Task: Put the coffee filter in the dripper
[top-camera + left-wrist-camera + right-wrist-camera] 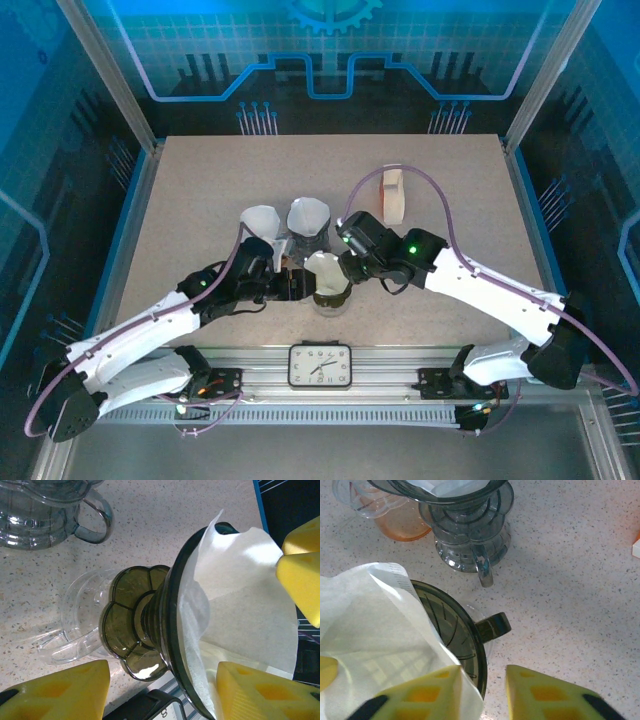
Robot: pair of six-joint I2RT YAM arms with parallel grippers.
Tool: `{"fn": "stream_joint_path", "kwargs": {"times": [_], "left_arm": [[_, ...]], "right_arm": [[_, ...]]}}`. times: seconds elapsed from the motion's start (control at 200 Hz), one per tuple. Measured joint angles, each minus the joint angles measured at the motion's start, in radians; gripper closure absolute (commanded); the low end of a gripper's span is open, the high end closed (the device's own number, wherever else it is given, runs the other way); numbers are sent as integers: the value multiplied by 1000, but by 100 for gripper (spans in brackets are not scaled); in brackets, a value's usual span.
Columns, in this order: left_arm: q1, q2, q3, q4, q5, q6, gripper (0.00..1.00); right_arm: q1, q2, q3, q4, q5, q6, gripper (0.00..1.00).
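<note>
A dark green dripper stands upright at the table's middle on a clear glass cup. The white paper filter sits inside the dripper, its top standing well above the rim. My left gripper is open, with one finger low beside the dripper's flange and the other up at the filter. My right gripper is open a little at the dripper's rim, near its handle. The filter's edge drapes against the inner face of one finger.
Just behind stand a grey glass dripper stack holding another filter and an orange-tinted clear cup topped by a clear dripper with a white filter. A tan filter holder is at the back right. A clock lies at the near edge.
</note>
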Motion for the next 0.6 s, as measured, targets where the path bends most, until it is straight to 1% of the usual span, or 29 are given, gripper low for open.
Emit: {"fn": "stream_joint_path", "kwargs": {"times": [0.085,0.2,0.395,0.475,0.55,0.57,0.6], "left_arm": [[0,3,0,0,0,0,40],[1,4,0,0,0,0,40],[3,10,0,0,0,0,40],[5,9,0,0,0,0,40],[5,9,0,0,0,0,40],[5,9,0,0,0,0,40],[5,9,0,0,0,0,40]], "right_arm": [[1,0,-3,10,-8,2,84],[5,0,-10,19,-15,-5,91],[9,1,-13,19,-16,-3,94],[9,1,-14,19,-15,-3,93],[9,1,-14,19,-16,-4,89],[9,1,-14,19,-16,-2,86],[9,1,-14,19,-15,1,78]]}}
